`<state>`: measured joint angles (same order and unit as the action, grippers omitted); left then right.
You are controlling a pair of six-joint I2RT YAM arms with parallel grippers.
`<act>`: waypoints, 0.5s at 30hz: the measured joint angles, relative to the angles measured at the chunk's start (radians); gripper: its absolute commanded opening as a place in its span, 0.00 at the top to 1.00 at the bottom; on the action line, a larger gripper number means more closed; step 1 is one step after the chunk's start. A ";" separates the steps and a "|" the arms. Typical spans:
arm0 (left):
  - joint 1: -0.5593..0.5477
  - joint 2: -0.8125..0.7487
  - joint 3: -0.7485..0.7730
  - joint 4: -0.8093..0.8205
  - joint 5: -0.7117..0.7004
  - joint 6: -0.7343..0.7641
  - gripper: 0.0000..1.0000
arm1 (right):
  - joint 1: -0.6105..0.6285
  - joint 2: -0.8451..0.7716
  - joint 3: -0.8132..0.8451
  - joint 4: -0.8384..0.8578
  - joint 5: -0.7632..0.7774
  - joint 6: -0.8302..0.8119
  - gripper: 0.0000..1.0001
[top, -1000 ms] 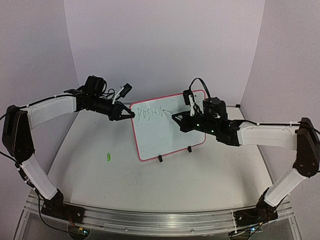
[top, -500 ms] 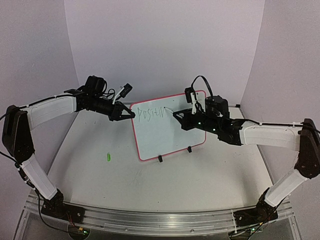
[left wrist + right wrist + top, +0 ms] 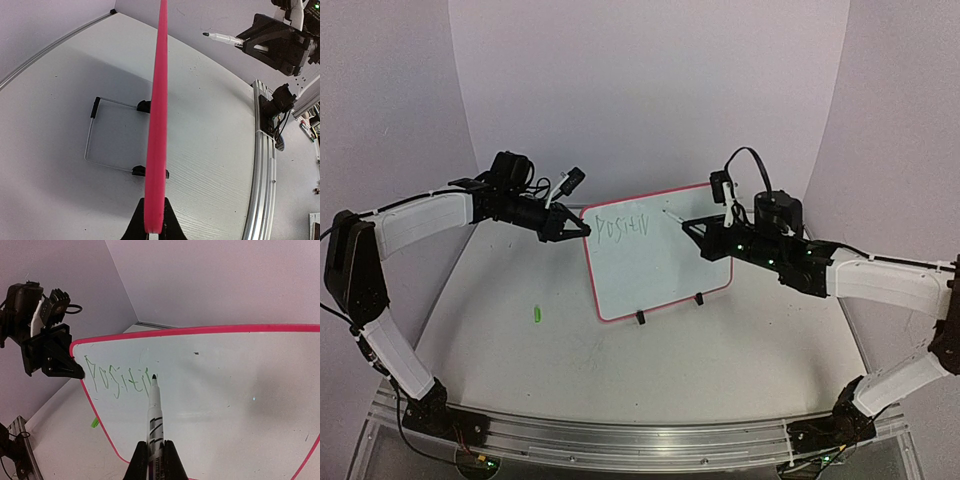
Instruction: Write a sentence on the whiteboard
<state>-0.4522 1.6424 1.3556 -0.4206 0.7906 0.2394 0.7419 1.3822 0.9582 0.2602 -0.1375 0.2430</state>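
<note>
**Marker poised at the whiteboard**
The whiteboard [image 3: 655, 265] stands on the surface [image 3: 620, 370], its left rim clamped between the left fingers [image 3: 577, 229]. The right fingers [image 3: 692, 226] are closed on a marker [image 3: 673, 216], tip just off the whiteboard, right of the sentence [image 3: 622, 226], green letters reading roughly "POSITIV".

Whiteboard [image 3: 660, 270]: white face, red-pink rim. Lettering [image 3: 117, 380]: thin green strokes. Marker [image 3: 154, 415]: white barrel, black print bands, dark tip. Small piece [image 3: 535, 314] on table [image 3: 720, 350]: bright green.
</note>
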 measured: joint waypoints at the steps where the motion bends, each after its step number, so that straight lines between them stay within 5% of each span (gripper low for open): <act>1: 0.000 0.000 0.000 0.000 0.000 0.000 1.00 | -0.001 0.007 0.000 0.000 0.000 -0.002 1.00; 15: 0.000 0.000 0.000 0.000 0.000 0.000 1.00 | -0.002 0.089 0.038 -0.027 -0.008 -0.033 1.00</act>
<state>-0.4526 1.6424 1.3556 -0.4206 0.7906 0.2396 0.7403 1.4715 0.9966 0.2328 -0.1451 0.2100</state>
